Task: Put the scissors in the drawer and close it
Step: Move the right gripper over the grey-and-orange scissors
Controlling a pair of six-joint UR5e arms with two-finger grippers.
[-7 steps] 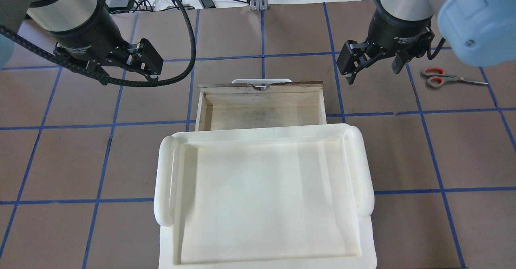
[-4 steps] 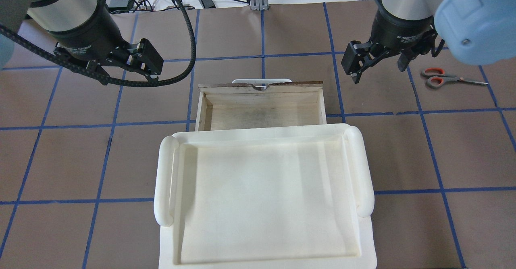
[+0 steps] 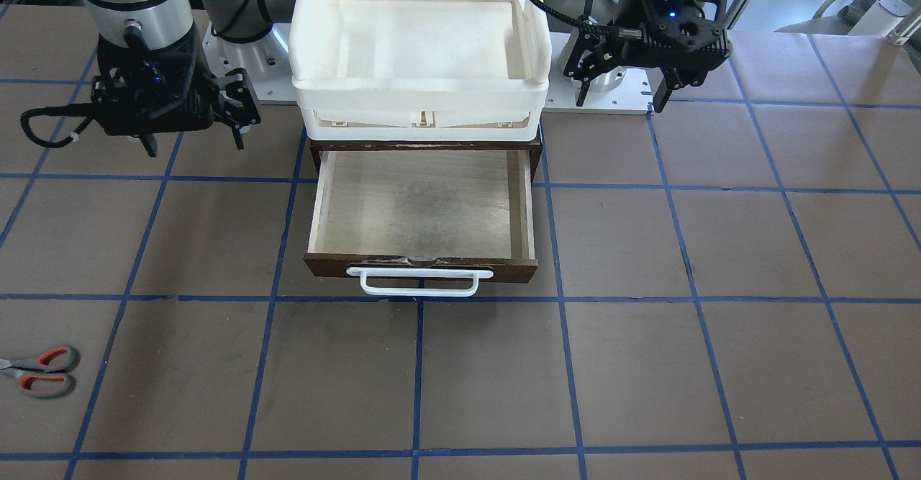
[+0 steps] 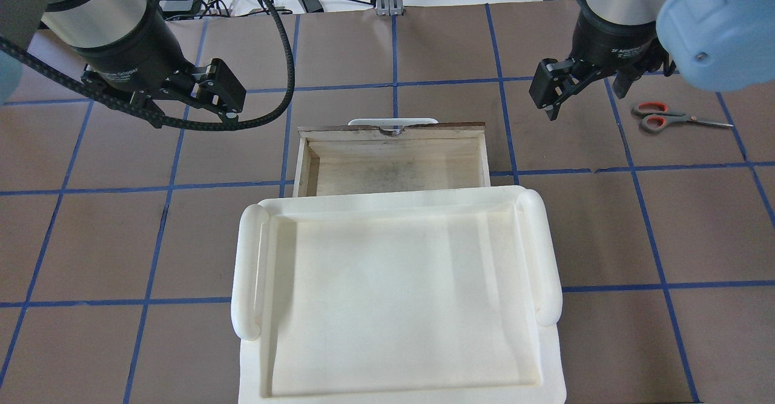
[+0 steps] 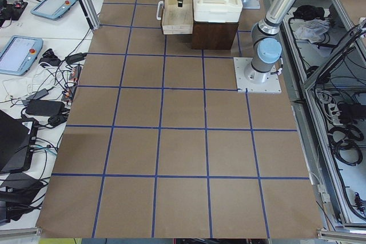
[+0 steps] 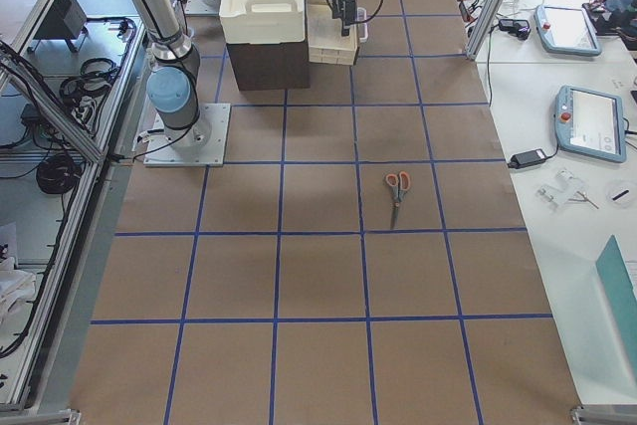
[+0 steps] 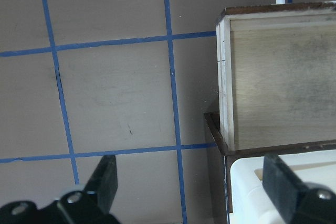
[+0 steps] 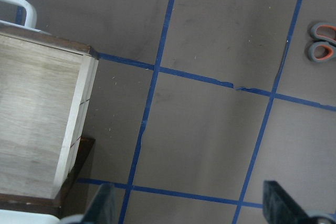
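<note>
The scissors [image 4: 678,117], with grey handles and orange-red linings, lie flat on the table at the far right; they also show in the front view [image 3: 39,372] and the right wrist view [image 8: 323,43]. The dark brown drawer [image 4: 393,171] stands pulled open and empty, with its white bar handle [image 3: 419,283] facing away from me. My right gripper [image 4: 584,92] is open and empty, hovering between the drawer and the scissors, just left of the handles. My left gripper [image 4: 187,104] is open and empty, hovering left of the drawer.
A cream-white plastic tray [image 4: 248,271] sits on top of the brown cabinet [image 3: 316,152] that holds the drawer. Brown table paper with blue tape grid lines surrounds it. Cables and tablets [image 6: 582,121] lie beyond the table edges.
My right gripper has moved to the right, closer to the scissors. The left arm, the drawer and the scissors have not moved.
</note>
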